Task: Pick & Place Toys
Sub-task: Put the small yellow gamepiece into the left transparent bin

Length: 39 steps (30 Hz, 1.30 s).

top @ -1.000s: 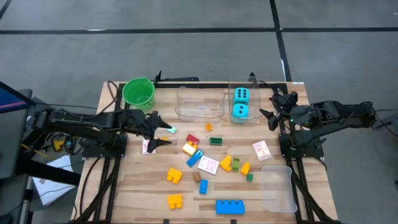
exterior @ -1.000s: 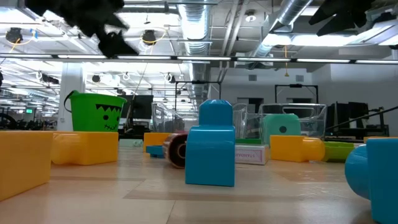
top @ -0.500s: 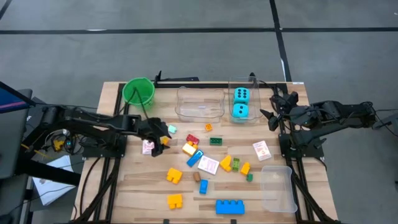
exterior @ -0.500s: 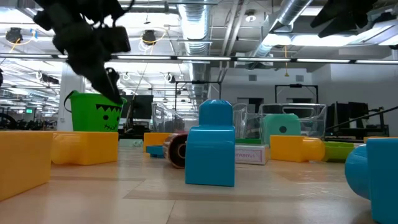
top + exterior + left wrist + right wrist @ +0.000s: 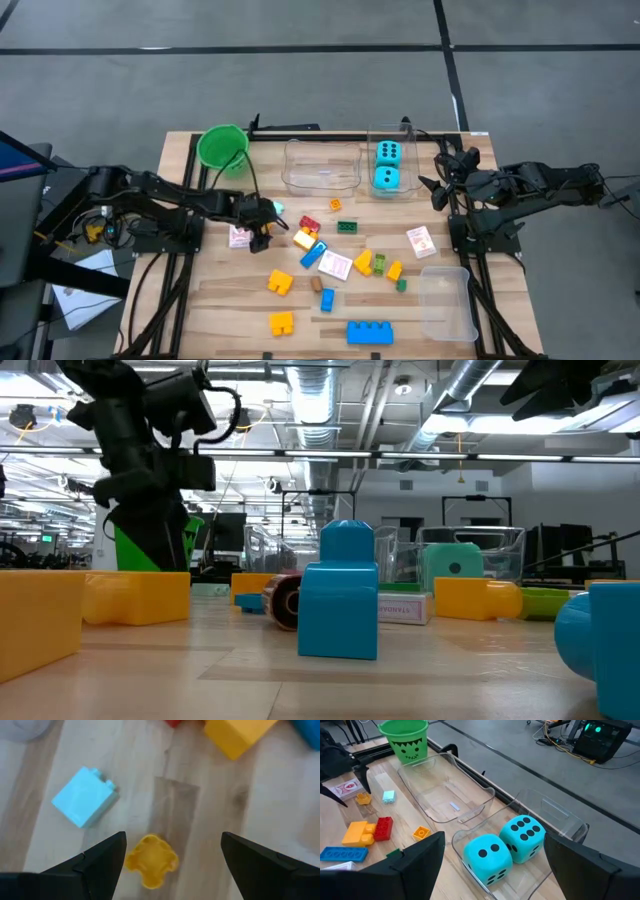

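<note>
Lowered and swung inward over the last second, the left gripper [image 5: 262, 228] now hangs just above the wooden table [image 5: 180, 300], where before it rode higher and nearer the green plastic bucket [image 5: 222, 147]. Its wrist view shows both dark fingers spread wide, holding nothing, with a small yellow flower-shaped plastic piece [image 5: 151, 861] lying on the wood between them, closer to one finger than the other. A pale cyan building block [image 5: 83, 796] sits just beside that target, apart from it. To do this pick well, I judge the gripper should centre on the yellow piece first, then descend straight until the tips flank it, closing only when neither finger will nudge the cyan block. Off at the far side, the right gripper [image 5: 437, 175] waits near the clear plastic tub [image 5: 545, 815] holding two large cyan dice [image 5: 487, 857], fingers parted and empty.
</note>
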### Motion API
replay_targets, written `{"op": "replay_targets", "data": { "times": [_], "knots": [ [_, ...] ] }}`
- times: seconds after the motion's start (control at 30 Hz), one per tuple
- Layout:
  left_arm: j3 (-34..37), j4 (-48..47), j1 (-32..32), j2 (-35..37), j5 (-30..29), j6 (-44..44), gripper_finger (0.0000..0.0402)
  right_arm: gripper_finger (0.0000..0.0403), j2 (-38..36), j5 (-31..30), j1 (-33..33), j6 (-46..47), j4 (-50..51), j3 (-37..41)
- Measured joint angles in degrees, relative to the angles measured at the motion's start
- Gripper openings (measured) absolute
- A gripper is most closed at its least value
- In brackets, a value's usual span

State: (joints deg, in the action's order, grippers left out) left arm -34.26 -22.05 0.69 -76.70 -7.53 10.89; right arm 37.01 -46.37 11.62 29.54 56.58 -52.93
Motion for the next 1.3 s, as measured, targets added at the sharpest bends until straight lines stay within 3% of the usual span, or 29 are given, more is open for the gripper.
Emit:
{"op": "replay_targets", "data": {
  "times": [0.4, 0.87, 1.3],
  "knots": [
    [3.17, 0.1, 0.02, -1.82, -1.95, 1.51, 0.0313, 0.0331, -0.02, 0.05, 0.0, 0.0, 0.46, 0.0],
    [6.51, 7.39, 0.01, -0.94, -4.44, 3.05, 0.0277, 0.0331, 0.0, 0.04, 0.0, 0.0, 0.44, 0.0],
    [6.51, 7.29, 0.02, -0.92, -4.72, 3.11, 0.0166, 0.0331, -0.02, 0.04, 0.0, 0.0, 0.68, 0.0]
  ]
}}
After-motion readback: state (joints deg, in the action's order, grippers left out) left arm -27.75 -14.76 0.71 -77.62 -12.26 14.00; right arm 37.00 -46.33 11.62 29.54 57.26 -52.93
